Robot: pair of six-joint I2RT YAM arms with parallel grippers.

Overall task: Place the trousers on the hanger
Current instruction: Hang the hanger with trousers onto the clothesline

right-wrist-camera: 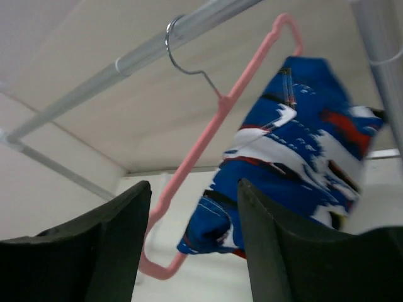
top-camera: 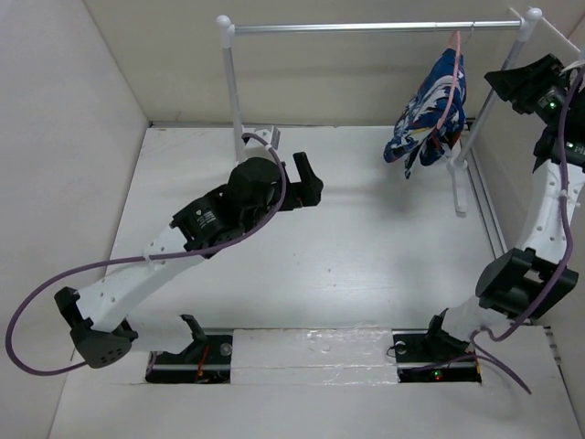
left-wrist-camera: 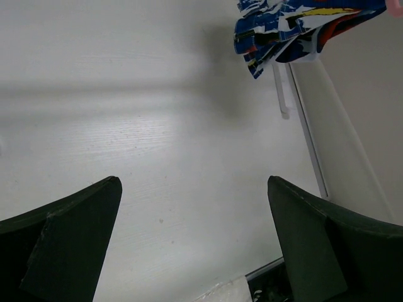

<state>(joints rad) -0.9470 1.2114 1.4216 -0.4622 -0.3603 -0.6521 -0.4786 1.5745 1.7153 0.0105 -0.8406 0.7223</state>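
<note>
The blue-and-white printed trousers (top-camera: 428, 114) hang folded over the pink hanger (top-camera: 451, 87), whose hook sits on the silver rail (top-camera: 366, 27) near its right end. In the right wrist view the trousers (right-wrist-camera: 296, 157) drape over the pink hanger (right-wrist-camera: 201, 145), its metal hook (right-wrist-camera: 179, 53) on the rail. My right gripper (right-wrist-camera: 192, 207) is open and empty, just right of the garment in the top view (top-camera: 512, 78). My left gripper (top-camera: 306, 178) is open and empty over the table middle, with the trousers (left-wrist-camera: 296, 25) far off in its wrist view; it shows open there too (left-wrist-camera: 194, 189).
The rail stands on white posts (top-camera: 230, 82) at the back of the white table (top-camera: 320, 256). A white base bar (top-camera: 454, 187) of the right post lies on the table. White walls close in left, right and back. Arm bases sit at the near edge.
</note>
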